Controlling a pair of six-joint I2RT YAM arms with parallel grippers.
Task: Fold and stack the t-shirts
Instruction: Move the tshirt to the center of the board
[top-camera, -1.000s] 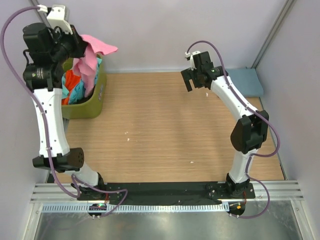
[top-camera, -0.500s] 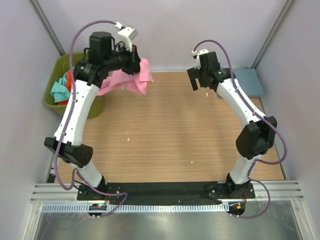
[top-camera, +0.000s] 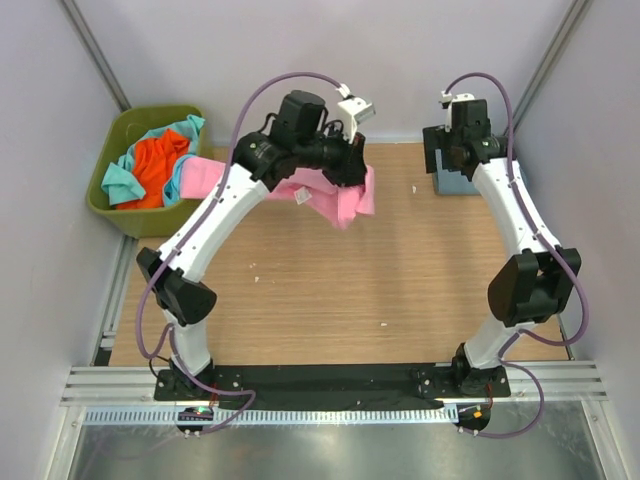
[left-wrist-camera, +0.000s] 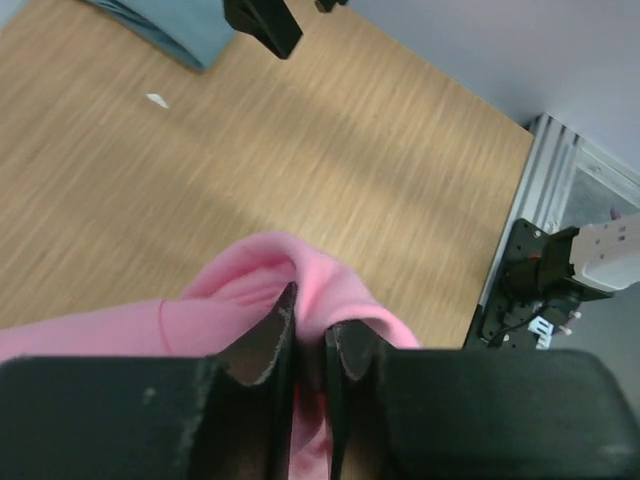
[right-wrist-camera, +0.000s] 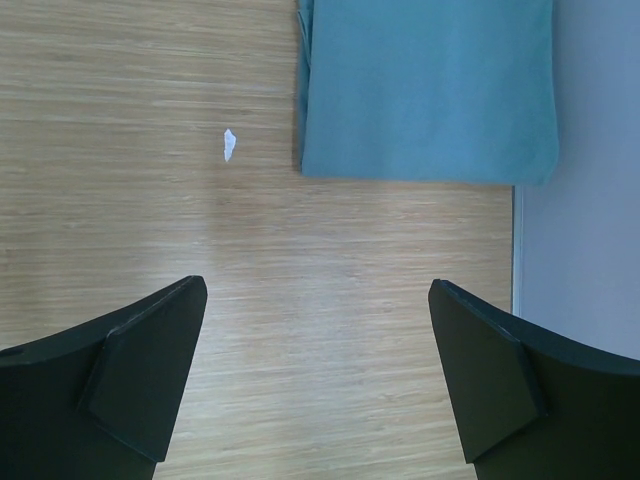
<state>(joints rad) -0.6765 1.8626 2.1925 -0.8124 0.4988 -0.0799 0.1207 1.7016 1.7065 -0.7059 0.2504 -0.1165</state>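
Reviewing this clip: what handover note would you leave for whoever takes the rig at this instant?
Left gripper: shut on the pink t-shirt, held up over the far middle of the table.
Right gripper: open, empty, by the folded blue-grey t-shirt at the far right corner.
Orange t-shirt and teal t-shirt: loose in the green bin.
Done: blue-grey folded.
Left: spread, fold and stack pink, then orange and teal.

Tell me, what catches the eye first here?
A pink shirt dangles over the far half of the table, pinched in the shut left gripper. At the far left corner a green bin holds an orange shirt and a teal shirt. At the far right a folded blue-grey shirt lies flat, with the open right gripper close by.
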